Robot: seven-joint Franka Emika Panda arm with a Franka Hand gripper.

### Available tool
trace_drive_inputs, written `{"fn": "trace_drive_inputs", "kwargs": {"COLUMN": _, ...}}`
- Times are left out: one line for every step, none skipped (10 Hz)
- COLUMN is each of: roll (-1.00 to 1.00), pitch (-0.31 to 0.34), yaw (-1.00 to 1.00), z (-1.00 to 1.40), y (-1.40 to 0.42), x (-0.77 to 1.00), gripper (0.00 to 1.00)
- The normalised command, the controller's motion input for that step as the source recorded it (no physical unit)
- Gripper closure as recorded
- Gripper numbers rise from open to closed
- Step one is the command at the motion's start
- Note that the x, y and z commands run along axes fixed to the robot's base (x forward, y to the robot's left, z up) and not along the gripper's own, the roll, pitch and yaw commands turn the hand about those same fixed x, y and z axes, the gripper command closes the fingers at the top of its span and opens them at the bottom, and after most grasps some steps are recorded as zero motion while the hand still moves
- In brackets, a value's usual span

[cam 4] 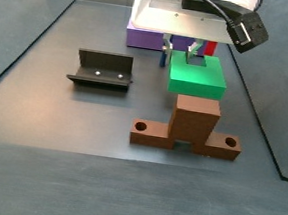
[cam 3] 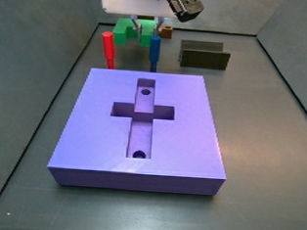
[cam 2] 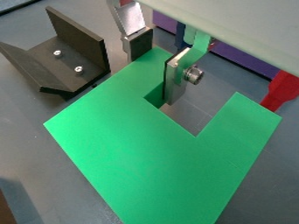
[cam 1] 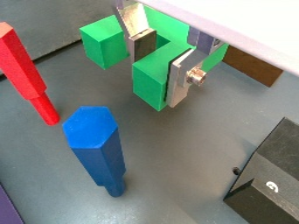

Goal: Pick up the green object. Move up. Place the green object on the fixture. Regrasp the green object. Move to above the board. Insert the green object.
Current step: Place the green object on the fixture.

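beside the fixture (cam 4: 104, 70), end effector (cam 2: 156, 63) straddling green object (cam 2: 163, 149) prong

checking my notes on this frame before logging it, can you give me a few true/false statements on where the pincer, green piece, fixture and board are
1. The pincer has its silver fingers on either side of one prong of the green object. True.
2. The green object sits in the board's cross-shaped recess. False: the recess in the board is empty, and the green piece is off the board, under the pincer.
3. The fixture holds nothing. True.
4. The red peg is lying flat on the board. False: it stands upright beyond the board, beside the blue peg.
5. The brown wooden stand is stacked on the fixture. False: it rests on the floor, apart from it.
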Motion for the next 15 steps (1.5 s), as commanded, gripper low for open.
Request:
{"fn": "trace_drive_inputs", "kwargs": {"roll": -0.11, "pitch": 0.000, "yaw": 0.00, "z": 0.00, "y": 0.00, "x": 0.00, "gripper": 1.00}}
{"fn": "trace_drive_inputs", "kwargs": {"roll": -0.05, "pitch": 0.000, "yaw": 0.00, "z": 0.00, "y": 0.00, "x": 0.00, "gripper": 1.00}}
{"fn": "trace_drive_inputs", "kwargs": {"roll": -0.01, "pitch": 0.000, "yaw": 0.00, "z": 0.00, "y": 0.00, "x": 0.00, "gripper": 1.00}}
{"fn": "trace_drive_inputs", "kwargs": {"roll": -0.23, "pitch": -0.100, "yaw": 0.00, "z": 0.00, "y": 0.00, "x": 0.00, "gripper": 1.00}}
{"fn": "trace_drive_inputs", "kwargs": {"roll": -0.60, "pitch": -0.206, "yaw": 0.00, "z": 0.01, "y": 0.05, "x": 0.05, "gripper": 1.00}}
{"fn": "trace_drive_inputs", "kwargs": {"roll": -0.72, "pitch": -0.246, "yaw": 0.00, "z": 0.01, "y": 0.05, "x": 0.23, "gripper": 1.00}}
{"fn": "trace_drive_inputs", "kwargs": {"roll": -0.94, "pitch": -0.206, "yaw": 0.00, "z": 0.18, "y": 0.13, "x": 0.38, "gripper": 1.00}}
{"fn": "trace_drive_inputs", "kwargs": {"roll": -1.00, "pitch": -0.157, "yaw": 0.00, "z": 0.32, "y": 0.15, "x": 0.48, "gripper": 1.00}}
{"fn": "trace_drive_inputs", "kwargs": {"roll": -1.00, "pitch": -0.120, "yaw": 0.00, "z": 0.35, "y": 0.15, "x": 0.56, "gripper": 1.00}}
{"fn": "trace_drive_inputs", "kwargs": {"roll": -0.98, "pitch": -0.100, "yaw": -0.02, "z": 0.37, "y": 0.13, "x": 0.61, "gripper": 1.00}}
{"fn": "trace_drive_inputs", "kwargs": {"roll": -0.91, "pitch": -0.043, "yaw": -0.08, "z": 0.39, "y": 0.02, "x": 0.74, "gripper": 1.00}}
{"fn": "trace_drive_inputs", "kwargs": {"roll": -0.89, "pitch": 0.000, "yaw": -0.11, "z": 0.42, "y": 0.00, "x": 0.80, "gripper": 1.00}}
{"fn": "trace_drive_inputs", "kwargs": {"roll": -0.83, "pitch": 0.000, "yaw": -0.12, "z": 0.46, "y": 0.00, "x": 0.86, "gripper": 1.00}}
{"fn": "trace_drive_inputs", "kwargs": {"roll": -0.83, "pitch": 0.000, "yaw": -0.12, "z": 0.46, "y": 0.00, "x": 0.87, "gripper": 1.00}}
{"fn": "trace_drive_inputs", "kwargs": {"roll": -0.84, "pitch": 0.000, "yaw": -0.12, "z": 0.45, "y": 0.00, "x": 0.87, "gripper": 1.00}}
